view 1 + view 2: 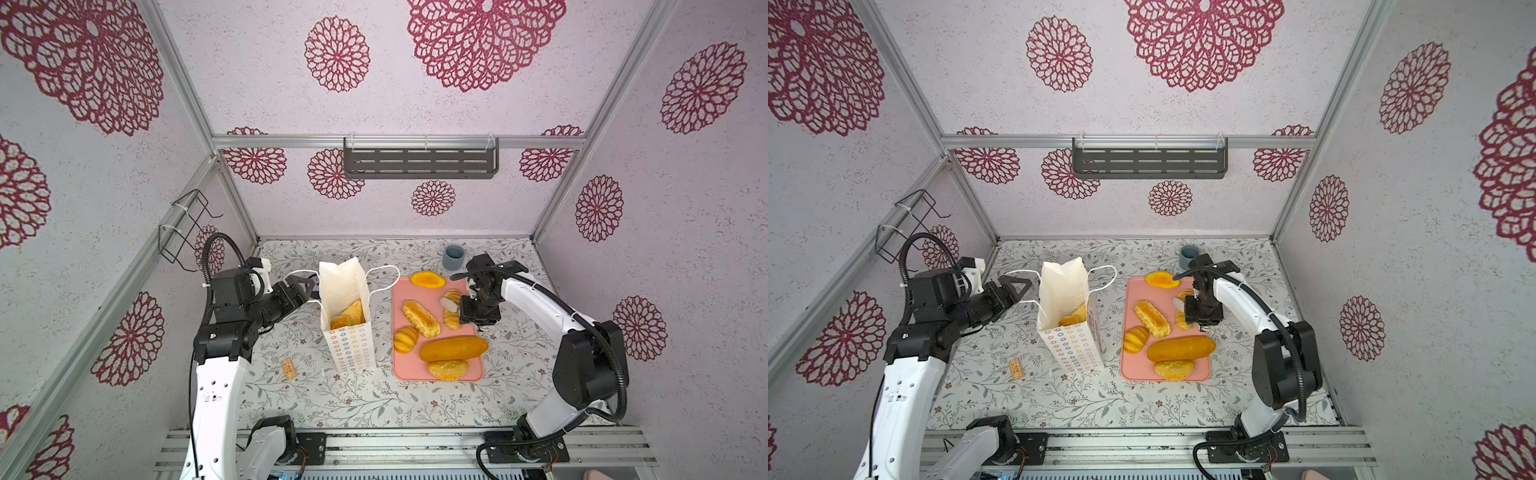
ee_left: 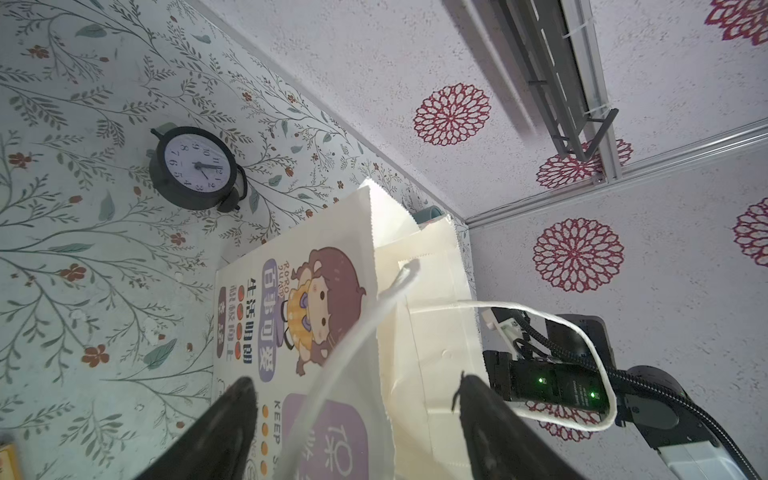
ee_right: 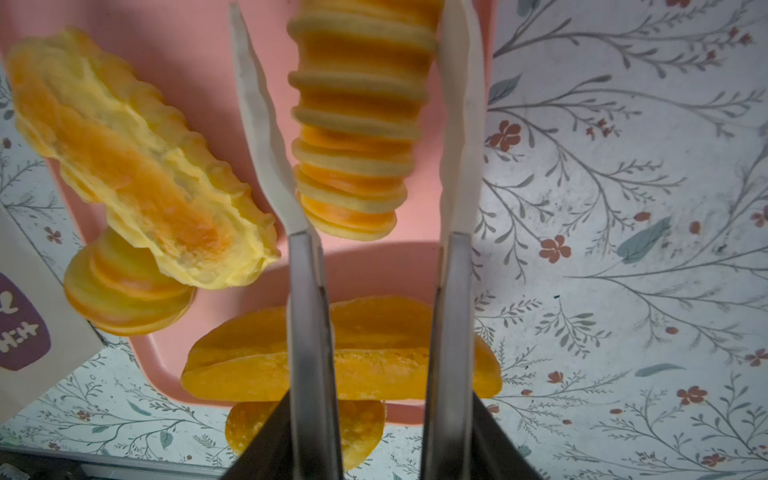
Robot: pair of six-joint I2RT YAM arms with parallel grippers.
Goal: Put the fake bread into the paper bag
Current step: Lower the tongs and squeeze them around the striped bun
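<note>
The surface (image 1: 415, 399), printed with leaves and flowers, was enclosed on three sides by white textured walls (image 1: 257, 83) bearing crimson medallions, with aluminium posts at the corners. A dark slotted shelf (image 1: 419, 160) hung on the rear wall and a wire rack (image 1: 187, 228) on the left wall. The paper bag (image 1: 351, 353) stood upright near the centre, mouth open, with two pieces of fake bread (image 1: 351, 313) inside. Just to its right, across a narrow gap, lay a pink tray (image 1: 405, 365) carrying the other pieces. Among them, a long loaf (image 1: 454, 348) reached the right rim and a flat oval piece (image 1: 427, 279) overhung the far rim. A blue-grey cup (image 1: 453, 257) stood near the rear edge, and a small tan cracker (image 1: 289, 369) lay left of the bag. The left pincer (image 2: 357, 419) stood wide open just beside the bag's left face, gripping nothing, with a cord handle (image 2: 374, 316) running loose between its jaws. The right pincer (image 3: 345, 25) was positioned over the tray's far right portion, closing on a ridged bun (image 3: 353, 124), with its fingers (image 3: 461, 124) on either side. Open surface extended from bag and tray to the front rail (image 1: 415, 440). The right arm occupied the strip between tray and right wall.
</note>
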